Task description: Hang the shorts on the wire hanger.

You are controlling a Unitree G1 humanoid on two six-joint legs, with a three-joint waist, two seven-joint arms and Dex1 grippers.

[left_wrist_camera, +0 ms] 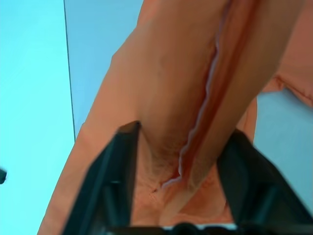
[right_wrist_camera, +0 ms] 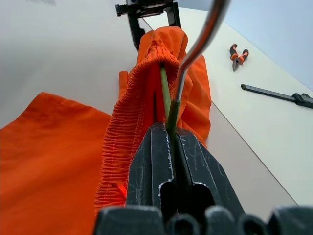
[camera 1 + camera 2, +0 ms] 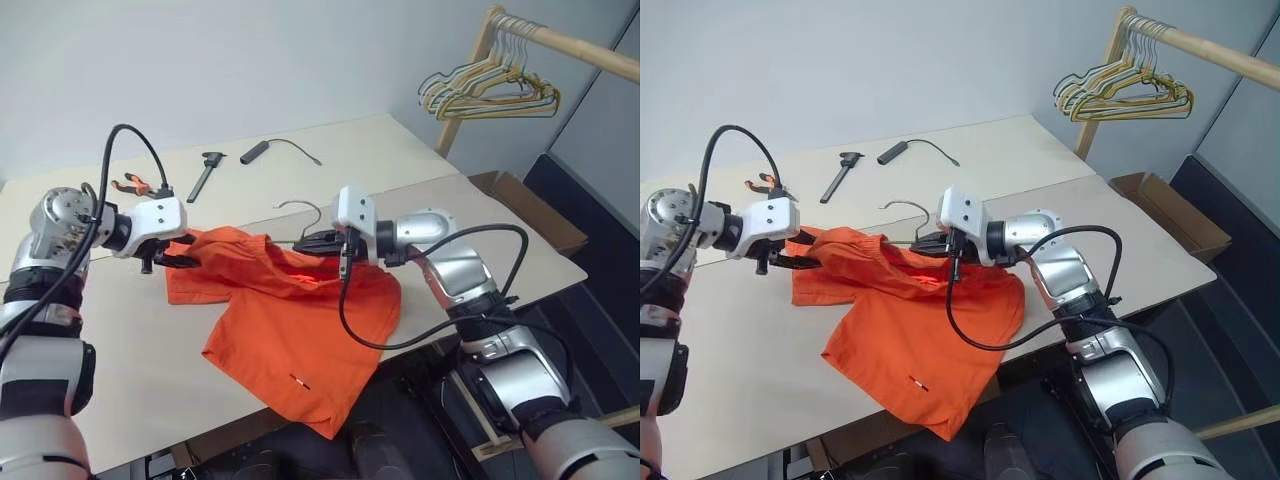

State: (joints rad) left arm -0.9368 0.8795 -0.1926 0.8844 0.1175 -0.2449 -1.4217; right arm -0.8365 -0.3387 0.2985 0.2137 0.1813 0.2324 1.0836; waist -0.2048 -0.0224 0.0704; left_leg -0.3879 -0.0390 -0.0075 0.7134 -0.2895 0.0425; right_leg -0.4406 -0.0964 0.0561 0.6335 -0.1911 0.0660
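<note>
Item: shorts [image 3: 300,330], waistband loose between my claws. Right claw [image 2: 168,134] clamps hanger [image 3: 300,208] wire steady; left claw [image 3: 172,260] is closing on fabric.

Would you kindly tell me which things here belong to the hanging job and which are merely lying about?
Job:
shorts
wire hanger
left gripper
right gripper

Lying about:
pliers
black caliper
black handle with cord
coloured hangers on the rail

The beige desk [image 3: 120,370] carries the orange shorts [image 3: 290,350], partly draped over its near edge. Pliers [image 3: 135,185], a black caliper [image 3: 207,173] and a black corded cylinder [image 3: 256,152] lie at its far side.
</note>
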